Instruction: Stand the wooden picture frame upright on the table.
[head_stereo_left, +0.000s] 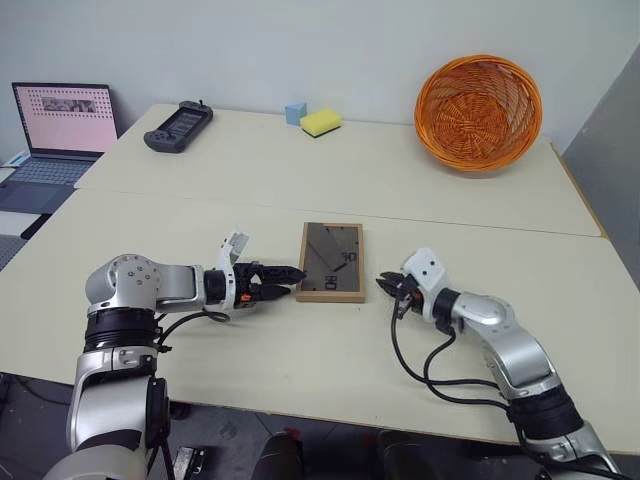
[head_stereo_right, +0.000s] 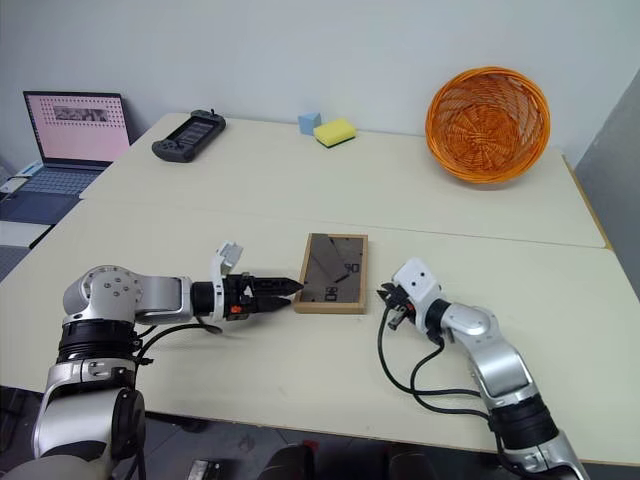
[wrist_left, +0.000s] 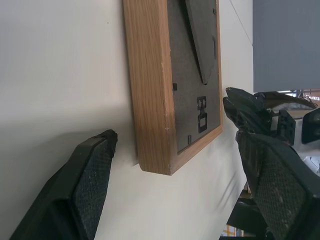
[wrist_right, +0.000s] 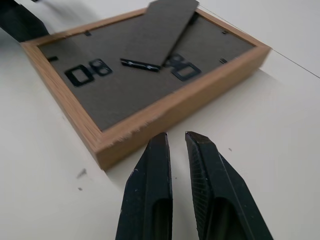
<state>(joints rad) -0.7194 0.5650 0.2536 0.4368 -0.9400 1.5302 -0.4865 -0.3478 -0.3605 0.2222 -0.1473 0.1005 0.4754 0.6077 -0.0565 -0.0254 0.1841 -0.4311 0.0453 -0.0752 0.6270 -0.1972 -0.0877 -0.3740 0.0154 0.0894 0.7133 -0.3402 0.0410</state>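
The wooden picture frame (head_stereo_left: 331, 262) lies flat on the table (head_stereo_left: 300, 360), dark grey back up, with its fold-out stand (wrist_right: 160, 30) lying against the back. My left gripper (head_stereo_left: 292, 282) is open at the frame's near left corner. In the left wrist view that corner (wrist_left: 155, 150) sits ahead between the two fingers (wrist_left: 90, 185), with no contact visible. My right gripper (head_stereo_left: 383, 285) is shut and empty, its tips (wrist_right: 160, 145) a short gap from the frame's right edge (wrist_right: 185, 100).
An orange wicker basket (head_stereo_left: 478, 112) stands at the back right. A yellow sponge (head_stereo_left: 320, 122), a blue cube (head_stereo_left: 295, 112) and a black handheld console (head_stereo_left: 178, 127) lie along the far edge. An open laptop (head_stereo_left: 60, 130) sits at the far left.
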